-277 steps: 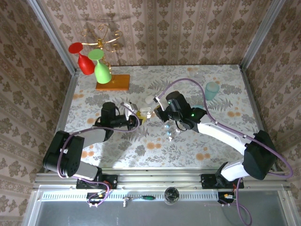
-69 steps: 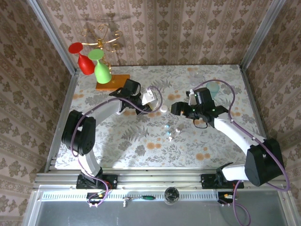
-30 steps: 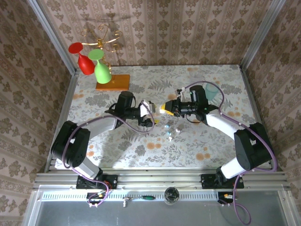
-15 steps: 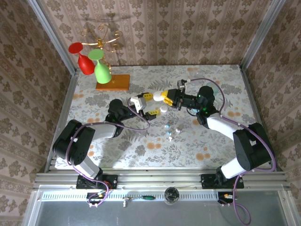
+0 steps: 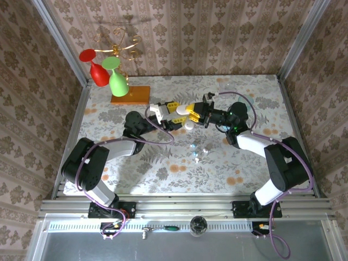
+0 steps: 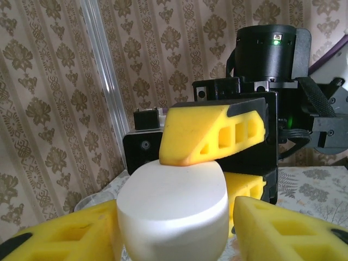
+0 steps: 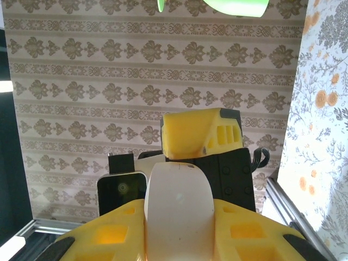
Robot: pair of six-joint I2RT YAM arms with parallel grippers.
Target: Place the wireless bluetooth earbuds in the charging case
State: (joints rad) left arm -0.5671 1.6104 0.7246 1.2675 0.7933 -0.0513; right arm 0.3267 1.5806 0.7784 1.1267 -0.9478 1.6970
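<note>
Jaws of my right gripper are clamped on a white pebble-like piece at the centre of the overhead frame. My left gripper meets it head-on, its yellow fingers either side of the same piece; whether they press it I cannot tell. A white round piece lies on the floral table just below both grippers in that frame, the tiny pale earbuds near it to the right.
</note>
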